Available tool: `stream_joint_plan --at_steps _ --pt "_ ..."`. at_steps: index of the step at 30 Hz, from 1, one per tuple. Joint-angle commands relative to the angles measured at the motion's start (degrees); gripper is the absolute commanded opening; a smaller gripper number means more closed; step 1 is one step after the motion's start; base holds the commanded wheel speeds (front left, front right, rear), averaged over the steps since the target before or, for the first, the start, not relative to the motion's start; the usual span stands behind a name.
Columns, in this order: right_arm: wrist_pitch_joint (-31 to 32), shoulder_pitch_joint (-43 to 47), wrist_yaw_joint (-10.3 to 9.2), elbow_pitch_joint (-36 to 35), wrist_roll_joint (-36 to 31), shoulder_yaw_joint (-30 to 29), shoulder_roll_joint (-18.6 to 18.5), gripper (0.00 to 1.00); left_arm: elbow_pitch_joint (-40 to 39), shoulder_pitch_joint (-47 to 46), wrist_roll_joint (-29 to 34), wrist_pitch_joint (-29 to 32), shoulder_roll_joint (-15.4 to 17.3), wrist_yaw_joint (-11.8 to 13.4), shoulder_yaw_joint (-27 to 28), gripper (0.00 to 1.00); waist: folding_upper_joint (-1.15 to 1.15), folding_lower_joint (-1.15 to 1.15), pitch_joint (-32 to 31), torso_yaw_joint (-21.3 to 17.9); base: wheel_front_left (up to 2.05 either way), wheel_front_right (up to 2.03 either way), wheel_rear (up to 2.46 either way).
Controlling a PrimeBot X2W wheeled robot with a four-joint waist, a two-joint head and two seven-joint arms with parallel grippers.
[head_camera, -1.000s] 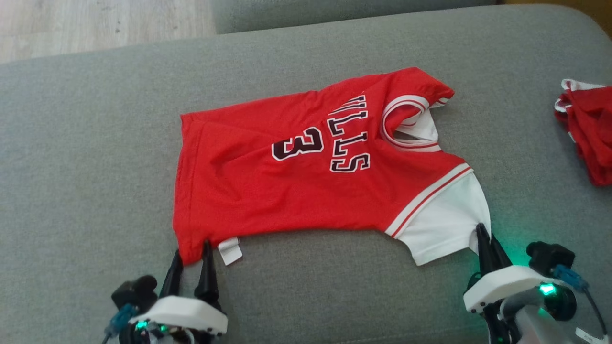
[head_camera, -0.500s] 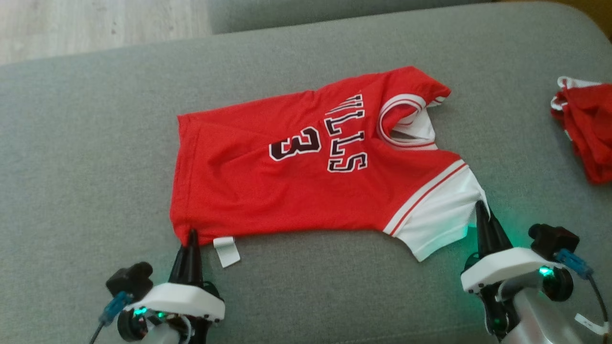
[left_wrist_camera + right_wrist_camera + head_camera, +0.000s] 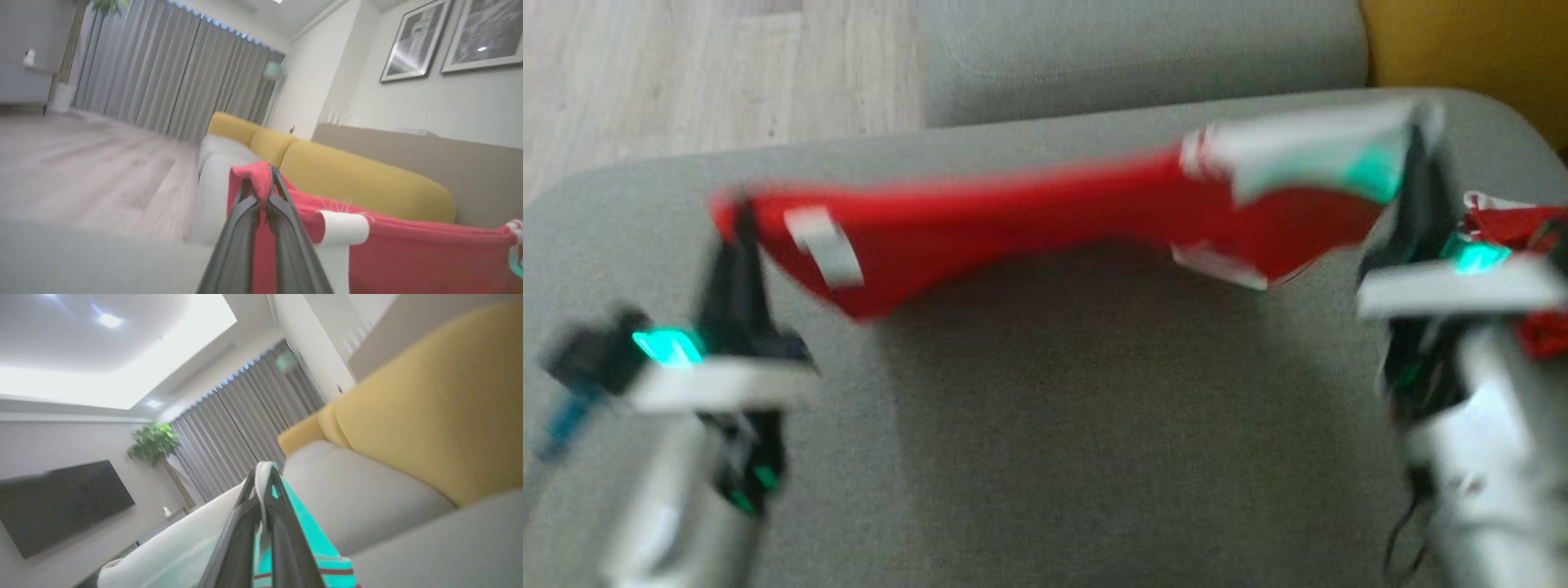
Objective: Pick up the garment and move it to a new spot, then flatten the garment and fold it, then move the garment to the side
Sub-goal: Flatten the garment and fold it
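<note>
The garment (image 3: 1029, 224), a red jersey with white sleeves, hangs stretched in the air above the grey cushion (image 3: 1054, 425), blurred by motion. My left gripper (image 3: 737, 214) is shut on its red hem corner, seen pinched between the fingers in the left wrist view as garment (image 3: 388, 249) and gripper (image 3: 261, 173). My right gripper (image 3: 1419, 143) is shut on the white sleeve at the far right. The right wrist view shows that white cloth (image 3: 184, 543) clamped at the right gripper (image 3: 263, 469).
A second red garment (image 3: 1515, 224) lies at the cushion's right edge, partly behind my right arm. A yellow sofa back (image 3: 1470, 49) stands beyond the cushion at top right. Wood floor (image 3: 703, 73) runs past the far left edge.
The left gripper closed on the hem corner. Both arms have since lifted the jersey off the cushion and carried it away from me, stretched between them. The camera has also shifted.
</note>
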Motion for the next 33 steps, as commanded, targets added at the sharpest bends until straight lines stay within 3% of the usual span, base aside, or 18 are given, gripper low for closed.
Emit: stream_joint_plan --at_steps 1,6,11,15,20,23,29,33 --pt "-0.2 -4.9 -0.04 -3.6 0.9 1.4 -1.6 0.00 -3.1 -5.7 0.0 -0.3 2.9 0.1 2.7 0.00 0.00 0.00 -0.8 0.2 0.00 0.00 0.00" --pt "0.0 -15.1 -0.04 -8.0 4.7 3.5 -6.2 0.00 -5.4 -15.9 0.6 -0.2 10.2 0.1 1.5 0.00 0.00 0.00 -1.9 0.4 0.00 0.00 0.00" --pt "3.1 -25.2 -0.04 -7.1 5.6 4.1 -8.9 0.00 -3.6 -24.9 0.9 3.7 13.5 0.1 0.7 0.00 0.00 0.00 -1.2 1.0 0.00 0.00 0.00" --pt "5.4 -32.0 -0.04 -2.4 4.5 4.2 -9.1 0.00 -0.4 -29.3 0.8 7.0 13.3 1.1 0.1 0.00 0.00 0.00 1.8 1.4 0.00 0.00 0.00" --pt "5.6 -39.8 -0.04 6.8 0.9 5.1 -8.1 0.00 5.2 -34.2 1.8 6.8 11.7 3.2 -0.2 0.00 0.00 0.00 7.9 1.8 0.00 0.00 0.00" --pt "4.2 -45.3 -0.04 12.2 -1.4 5.9 -7.1 0.00 10.1 -38.5 2.1 5.1 10.3 3.1 -0.5 0.00 0.00 0.00 11.9 2.0 0.00 0.00 0.00" --pt "0.6 -57.4 -0.04 20.7 -3.3 1.7 -5.8 0.00 17.2 -49.3 4.9 0.4 8.2 2.9 0.2 0.00 0.00 0.00 18.0 1.8 0.00 0.00 0.00" --pt "-0.1 -60.5 -0.04 23.7 -4.0 -0.9 -5.2 0.00 19.8 -52.3 6.2 -0.2 6.4 2.6 1.9 0.00 0.00 0.00 19.4 1.4 0.00 0.00 0.00"
